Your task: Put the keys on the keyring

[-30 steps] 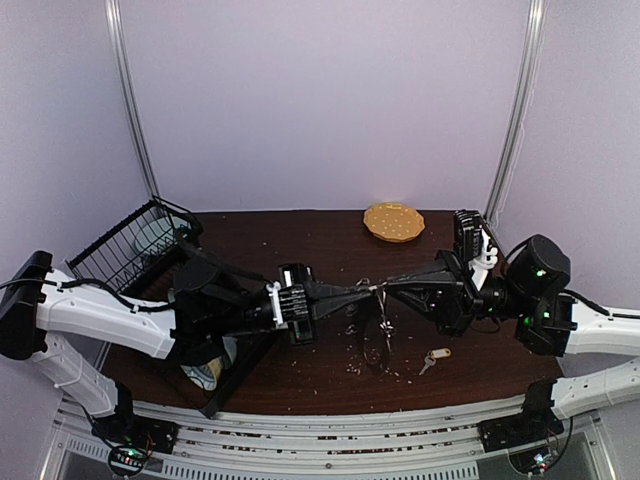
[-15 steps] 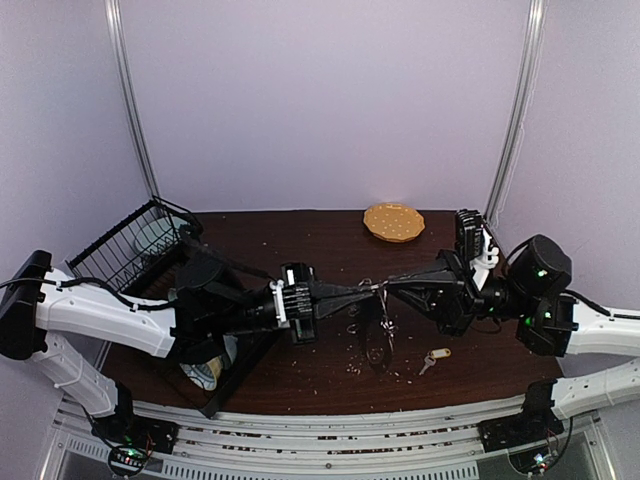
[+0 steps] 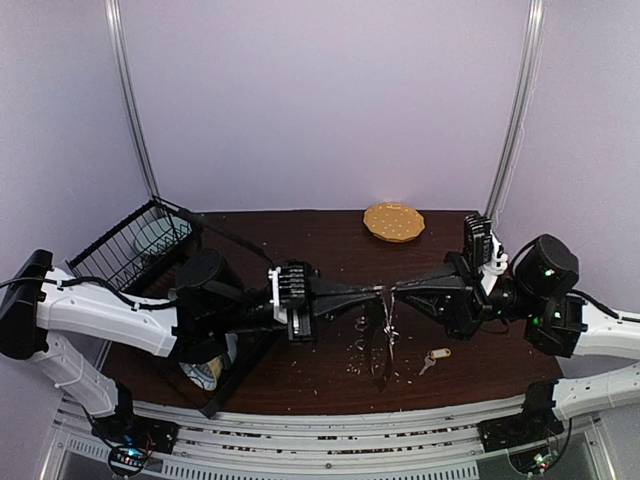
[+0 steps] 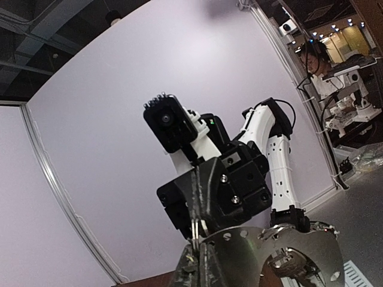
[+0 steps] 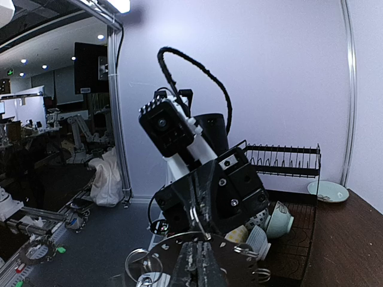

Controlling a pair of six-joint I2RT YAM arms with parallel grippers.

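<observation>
My left gripper (image 3: 380, 293) and right gripper (image 3: 394, 292) meet tip to tip above the middle of the table, and both are shut on the top of the keyring (image 3: 385, 330). It hangs down from them as a thin silver piece. In the left wrist view the keyring (image 4: 281, 251) is a flat silver plate with holes and wire loops beside my shut fingers (image 4: 206, 269). It shows the same way in the right wrist view (image 5: 173, 254). A key with a yellow tag (image 3: 433, 358) lies on the table under my right arm. I cannot make out the black-and-white tagged key.
A black wire dish rack (image 3: 140, 245) with cups (image 5: 281, 218) stands at the left. A round yellow-tan dotted disc (image 3: 394, 221) lies at the back. Small crumbs (image 3: 360, 345) are scattered on the dark table below the grippers.
Both grippers have stayed about where they were, still pinched together on the keyring. The keyring now hangs straighter below them. The yellow-tagged key has not moved.
</observation>
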